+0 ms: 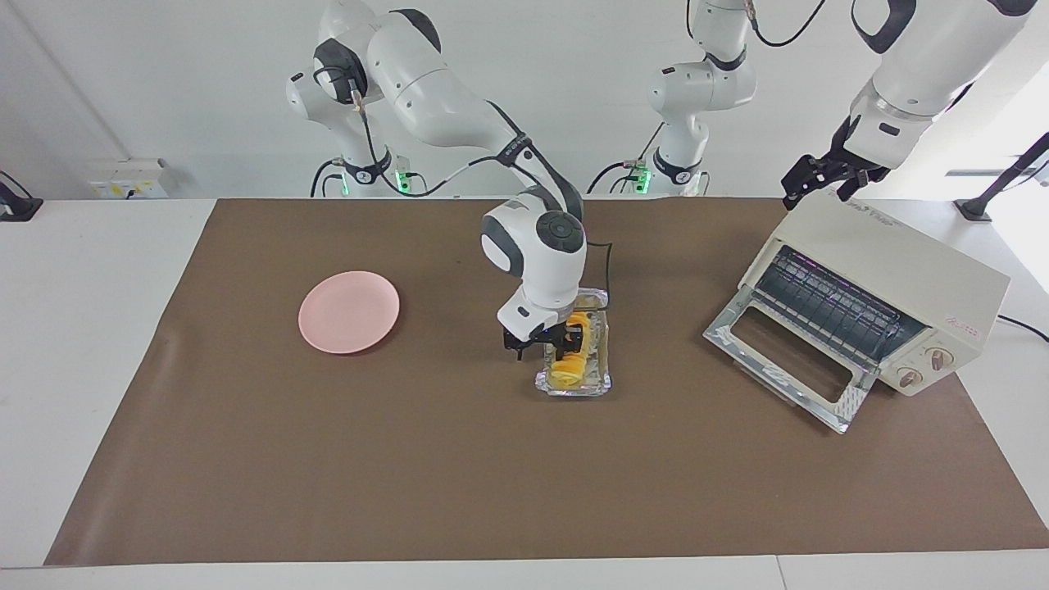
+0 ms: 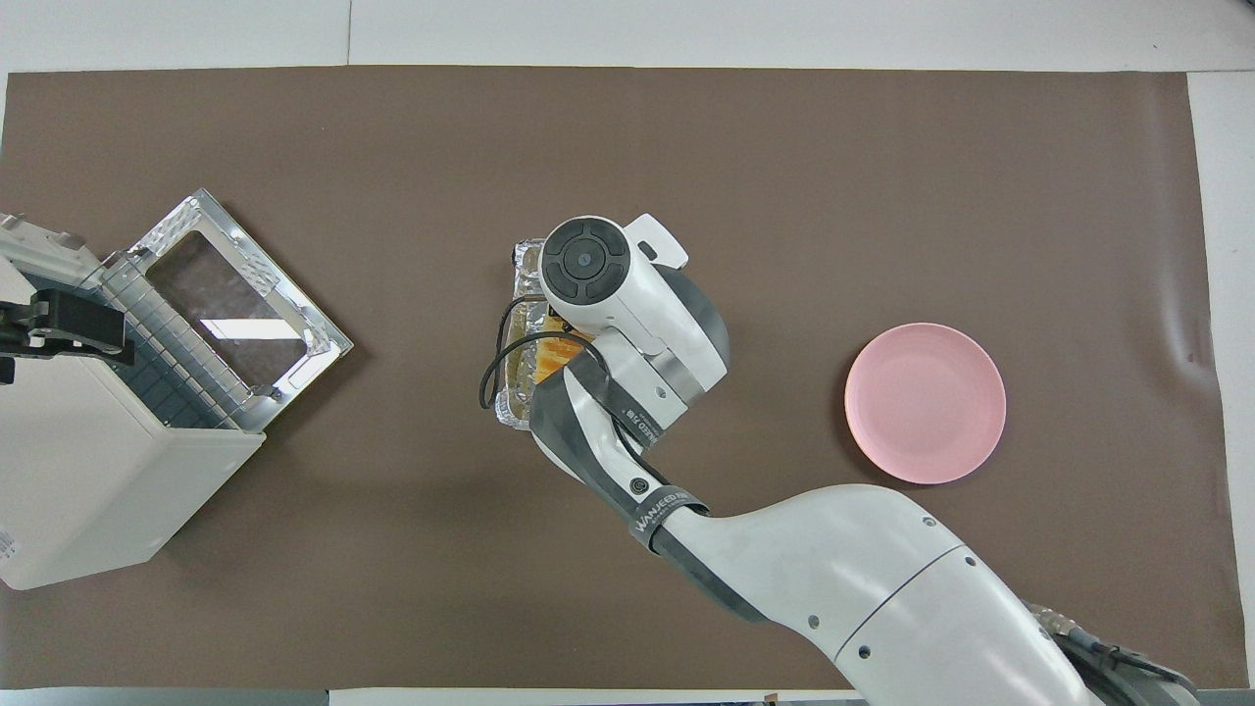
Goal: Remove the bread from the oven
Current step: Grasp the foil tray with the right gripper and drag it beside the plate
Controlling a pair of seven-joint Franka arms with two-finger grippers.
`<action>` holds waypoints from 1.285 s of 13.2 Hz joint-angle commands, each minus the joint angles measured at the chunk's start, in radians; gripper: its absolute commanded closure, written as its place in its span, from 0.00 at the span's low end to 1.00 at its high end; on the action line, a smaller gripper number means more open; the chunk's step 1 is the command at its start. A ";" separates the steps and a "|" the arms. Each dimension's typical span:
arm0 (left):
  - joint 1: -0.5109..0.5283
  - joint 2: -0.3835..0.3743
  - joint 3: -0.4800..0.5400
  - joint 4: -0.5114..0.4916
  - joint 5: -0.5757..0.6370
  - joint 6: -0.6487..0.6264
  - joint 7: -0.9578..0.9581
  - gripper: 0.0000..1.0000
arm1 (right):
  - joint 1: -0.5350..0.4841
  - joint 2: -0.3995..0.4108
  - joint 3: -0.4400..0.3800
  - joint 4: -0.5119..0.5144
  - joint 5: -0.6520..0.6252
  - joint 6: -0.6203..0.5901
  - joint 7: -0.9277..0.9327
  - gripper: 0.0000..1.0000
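- Jaws of the right gripper (image 1: 565,338) straddle the bread (image 1: 571,352), still closing on its middle.
- The bread lies in the foil tray (image 1: 604,378) mid-table, outside the open oven (image 1: 885,307).
- It is probably light and soft: grip its sides gently.
- The left gripper (image 1: 824,176) waits over the oven; its fingers stand wide open.

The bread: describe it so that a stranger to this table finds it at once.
Start at the cream oven at the left arm's end of the brown mat, door dropped open. Between it and the pink plate lies a crinkled foil tray. The bread is the ridged golden-yellow loaf in that tray, with the right tool down on it.
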 commanded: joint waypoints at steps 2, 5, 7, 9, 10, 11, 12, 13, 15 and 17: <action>0.020 -0.027 -0.012 -0.029 -0.016 0.021 0.060 0.00 | -0.001 0.015 -0.002 0.015 -0.024 -0.004 0.010 1.00; 0.016 -0.028 -0.011 -0.034 -0.016 0.025 0.050 0.00 | -0.024 0.006 -0.002 0.024 -0.017 -0.033 0.004 1.00; 0.017 -0.028 -0.011 -0.029 -0.015 0.023 0.048 0.00 | -0.096 -0.013 0.009 0.115 -0.009 -0.152 -0.070 1.00; 0.020 -0.028 -0.009 -0.029 -0.015 0.015 0.048 0.00 | -0.192 0.000 0.006 0.252 0.084 -0.272 -0.226 1.00; 0.023 -0.028 -0.009 -0.029 -0.015 0.017 0.048 0.00 | -0.267 0.010 0.004 0.278 0.109 -0.284 -0.319 1.00; 0.023 -0.028 -0.009 -0.029 -0.015 0.017 0.048 0.00 | -0.330 0.020 0.004 0.282 0.111 -0.271 -0.414 1.00; 0.023 -0.028 -0.009 -0.029 -0.015 0.017 0.047 0.00 | -0.391 0.026 0.006 0.280 0.112 -0.264 -0.518 1.00; 0.023 -0.028 -0.009 -0.029 -0.015 0.017 0.048 0.00 | -0.451 0.039 0.006 0.280 0.114 -0.258 -0.603 1.00; 0.023 -0.028 -0.009 -0.029 -0.015 0.017 0.048 0.00 | -0.528 0.084 0.006 0.282 0.114 -0.191 -0.741 1.00; 0.023 -0.028 -0.009 -0.029 -0.015 0.017 0.048 0.00 | -0.565 0.150 0.004 0.308 0.112 -0.137 -0.802 1.00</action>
